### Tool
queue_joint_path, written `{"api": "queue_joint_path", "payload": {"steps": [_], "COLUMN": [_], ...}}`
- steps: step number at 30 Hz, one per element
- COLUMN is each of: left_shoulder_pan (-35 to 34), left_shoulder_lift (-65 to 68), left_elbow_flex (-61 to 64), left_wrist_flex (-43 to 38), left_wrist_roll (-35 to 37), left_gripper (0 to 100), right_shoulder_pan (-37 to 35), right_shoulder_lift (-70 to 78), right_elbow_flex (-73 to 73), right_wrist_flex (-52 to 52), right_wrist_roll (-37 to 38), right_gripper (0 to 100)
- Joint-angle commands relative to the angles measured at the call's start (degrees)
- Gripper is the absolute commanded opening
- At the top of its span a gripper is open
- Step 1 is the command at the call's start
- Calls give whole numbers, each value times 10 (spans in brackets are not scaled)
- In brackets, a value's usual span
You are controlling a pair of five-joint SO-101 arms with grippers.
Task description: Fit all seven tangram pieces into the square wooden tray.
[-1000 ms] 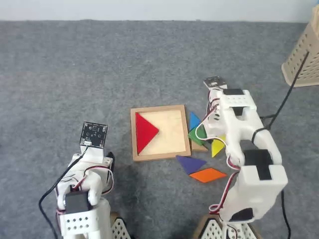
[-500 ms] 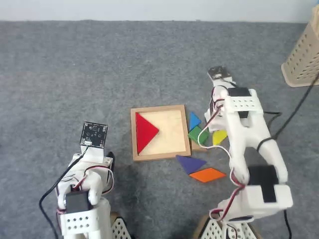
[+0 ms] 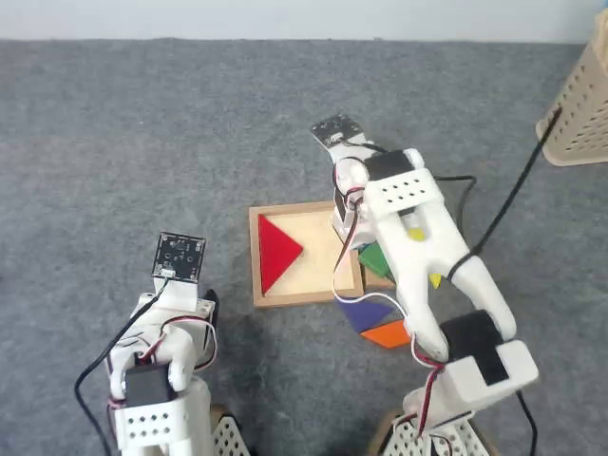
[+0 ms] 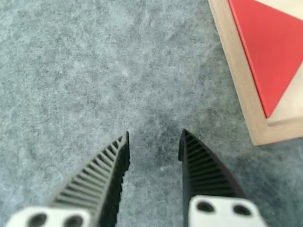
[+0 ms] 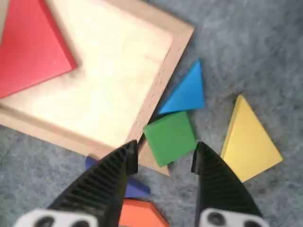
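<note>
red triangle (image 3: 275,249), green square (image 5: 169,137), blue triangle (image 5: 186,93), yellow triangle (image 5: 248,142)

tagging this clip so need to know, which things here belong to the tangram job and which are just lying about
Belongs to the job:
wooden tray
red triangle, in the tray
blue triangle
green square
yellow triangle
brown triangle
purple piece
orange piece

Just lying about:
beige slotted basket, off to the side
grey carpet underneath
</note>
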Motion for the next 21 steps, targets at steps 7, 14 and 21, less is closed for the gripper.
{"api": "queue_joint_path", "payload": {"steps": [7,14,21], "left_shoulder_pan": [1,1,1], "left_shoulder_lift": [-4,-4,-4], "left_elbow_flex": [-7,-7,-7], "left_wrist_flex": [3,3,3], "left_wrist_roll": [-3,-3,-3], "left_gripper": [168,168,168], "right_shoulder_pan": [44,72,71], "right_shoulder_lift": [-35,-79,-73], "right_elbow_flex": [21,96,101], "right_wrist_flex": [-4,-58,-60], "right_wrist_roll": [-4,-2,-3], "right_gripper": [180,180,180]}}
